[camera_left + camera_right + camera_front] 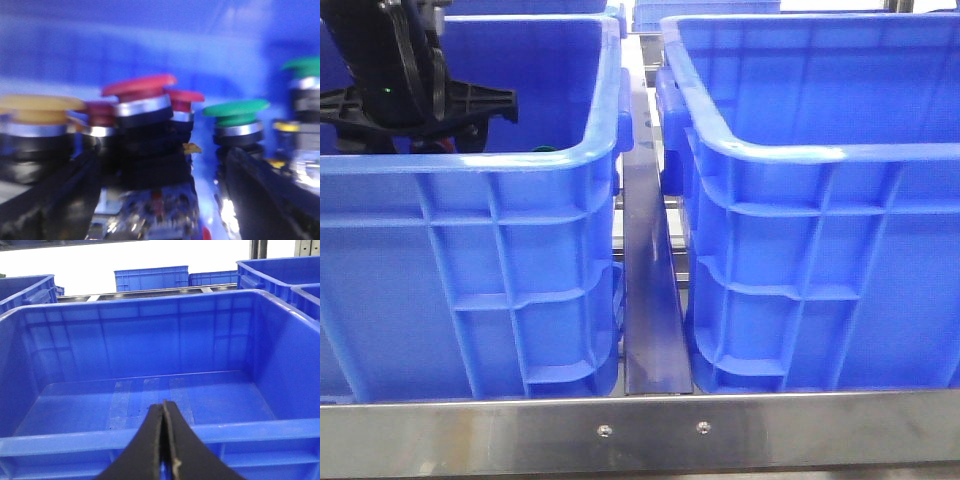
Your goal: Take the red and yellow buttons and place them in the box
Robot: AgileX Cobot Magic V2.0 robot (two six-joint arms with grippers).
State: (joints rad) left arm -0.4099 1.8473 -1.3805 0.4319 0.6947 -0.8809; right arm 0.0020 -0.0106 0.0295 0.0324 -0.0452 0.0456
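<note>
Left jaws apart, right jaws pressed together.
Left gripper (160,200) straddles a red button (141,97) among yellow (37,112) and green (236,116) buttons inside the left crate (470,260); right gripper (164,450) hovers before the box (150,330).

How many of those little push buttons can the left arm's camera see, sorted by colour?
Red buttons: 3, the nearest one standing between the open left gripper's fingers, with two more behind it
Yellow buttons: 1
Green buttons: 2
Total: 6 clearly visible; the picture is blurred, so others may be hidden.
</note>
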